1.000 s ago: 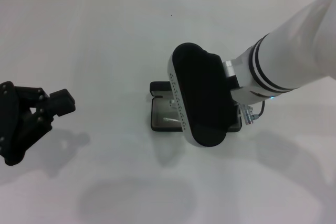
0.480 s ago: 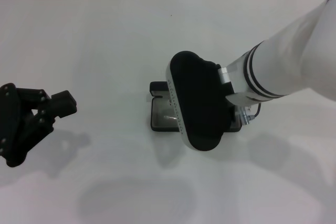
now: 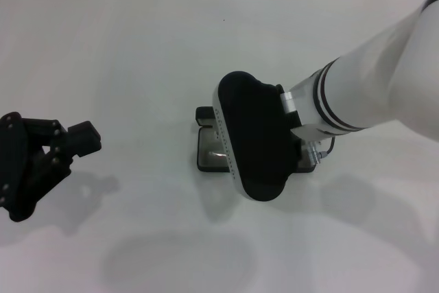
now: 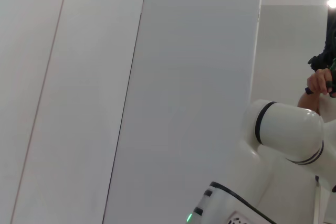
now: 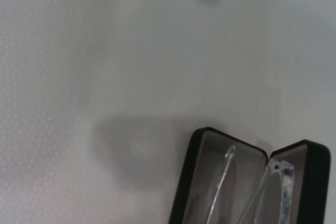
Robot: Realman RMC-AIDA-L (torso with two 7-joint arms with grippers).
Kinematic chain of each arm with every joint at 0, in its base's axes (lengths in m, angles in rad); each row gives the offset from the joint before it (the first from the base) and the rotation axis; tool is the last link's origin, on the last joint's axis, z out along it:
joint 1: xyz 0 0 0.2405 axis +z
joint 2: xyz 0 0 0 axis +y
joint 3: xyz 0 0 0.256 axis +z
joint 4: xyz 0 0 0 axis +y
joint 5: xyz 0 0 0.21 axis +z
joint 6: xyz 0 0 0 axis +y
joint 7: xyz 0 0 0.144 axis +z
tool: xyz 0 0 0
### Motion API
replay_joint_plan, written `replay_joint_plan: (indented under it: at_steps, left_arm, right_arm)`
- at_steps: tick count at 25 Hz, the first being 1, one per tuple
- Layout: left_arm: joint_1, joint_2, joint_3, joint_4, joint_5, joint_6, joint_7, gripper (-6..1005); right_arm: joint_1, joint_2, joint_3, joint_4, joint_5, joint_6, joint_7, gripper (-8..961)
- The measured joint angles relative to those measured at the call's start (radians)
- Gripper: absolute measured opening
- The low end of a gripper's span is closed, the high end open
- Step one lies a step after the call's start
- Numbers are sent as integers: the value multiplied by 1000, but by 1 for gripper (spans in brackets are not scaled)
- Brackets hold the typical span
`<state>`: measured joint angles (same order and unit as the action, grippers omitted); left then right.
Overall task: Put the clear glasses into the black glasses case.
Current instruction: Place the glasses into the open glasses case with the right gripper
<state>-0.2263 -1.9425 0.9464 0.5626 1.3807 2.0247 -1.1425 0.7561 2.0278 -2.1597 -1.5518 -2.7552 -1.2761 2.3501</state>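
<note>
Because the glasses (image 5: pixel 222 182) are clear all through, I can make out little more than two thin arms glinting inside the open case (image 3: pixel 204 114), directly under the right gripper (image 3: pixel 259 143). One arm lies in the grey-lined half; the other runs close to the hinge line, and I cannot tell whether it sits in the tray or rides on the rim. That is my main worry. If an arm or a lens corner rests on the edge, the frame could tip out on release or get pinched when the lid is shut. The plastic looks slick and springy, so I judge a slanted drop might make it slide or bounce instead of settling.

From the head view the gripper's broad black housing hides the contact entirely, and the wrist view shows none of its tips, so I cannot say whether the frame is gripped or already let go. Pulling up while a tip is snagged on an arm could drag the glasses out, or shift the light case across the table (image 3: pixel 137 66), which is smooth, white and offers little friction.

The case itself is matte black, rectangular with rounded corners, its lining soft and dull.

Well apart from all this, the left gripper (image 3: pixel 41 161) hangs parked above the table.
</note>
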Motion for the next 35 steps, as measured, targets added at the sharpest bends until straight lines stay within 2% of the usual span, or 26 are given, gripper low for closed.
replay_joint_plan:
  at_steps: [35]
  left_arm:
    - [-6,-1,6,0,1,-2,1,54]
  right_arm:
    - [-9,0,-26,18,-26,44,0,145]
